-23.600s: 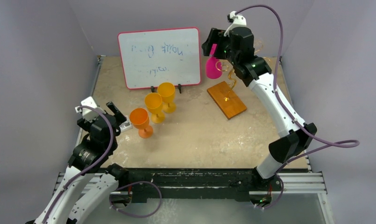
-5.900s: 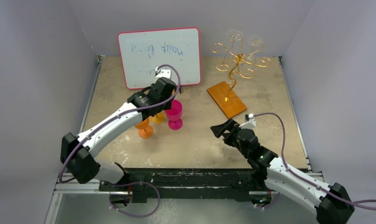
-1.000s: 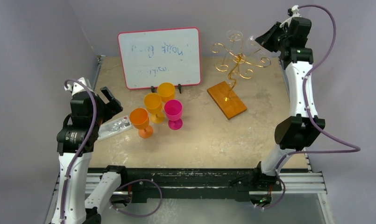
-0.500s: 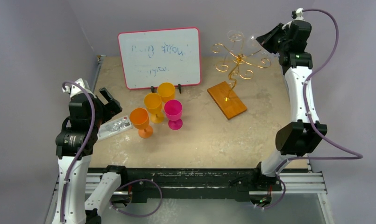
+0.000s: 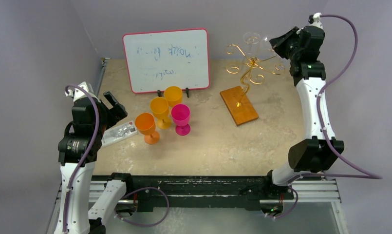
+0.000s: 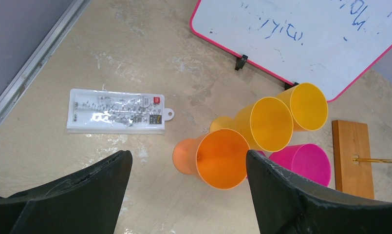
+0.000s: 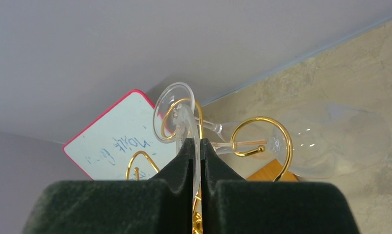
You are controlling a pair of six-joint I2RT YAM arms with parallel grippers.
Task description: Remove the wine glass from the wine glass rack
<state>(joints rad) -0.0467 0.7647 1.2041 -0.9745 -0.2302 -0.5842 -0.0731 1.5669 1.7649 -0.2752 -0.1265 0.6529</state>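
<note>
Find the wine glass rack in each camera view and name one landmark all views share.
Top external: wine glass rack upper right, right of the whiteboard.
Left wrist: right edge, mainly its wooden base.
Right wrist: centre, gold scrolls.
Shared landmark: the whiteboard.

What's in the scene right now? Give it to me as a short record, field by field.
right jaws: shut on the foot of the clear wine glass, up among the rack's curls
glass status: stem lies in a gold loop of the wine glass rack, not yet off
left jaws: open, empty, above the left side of the table
standing on table: pink goblet, three orange-yellow goblets, all upright and clustered
other items: whiteboard, plastic packet
</note>
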